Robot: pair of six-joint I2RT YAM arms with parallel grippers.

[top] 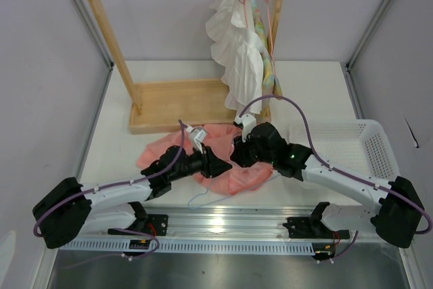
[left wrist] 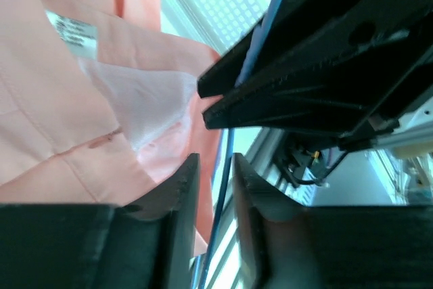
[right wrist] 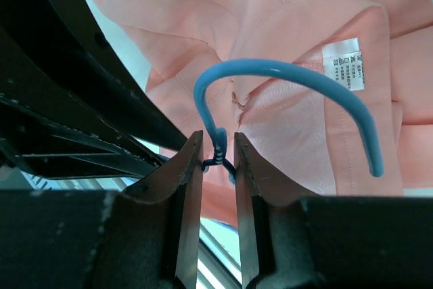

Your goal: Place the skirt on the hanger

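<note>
The salmon-pink pleated fabric skirt (top: 247, 177) lies crumpled on the white table (top: 318, 93) beneath both grippers. The right gripper (right wrist: 219, 147) is clamped, jaws nearly together, on the twisted neck of the thin light-blue wire hanger (right wrist: 270, 69). The left gripper (left wrist: 215, 164) has its jaws a narrow slot apart with the hanger's wire running between; whether they pinch it cannot be told

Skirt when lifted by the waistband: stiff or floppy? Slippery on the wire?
Likely floppy: the skirt lies crumpled in soft folds. Probably light; the fabric looks thin near its label. It may slide on the hanger, whose wire looks smooth.
</note>
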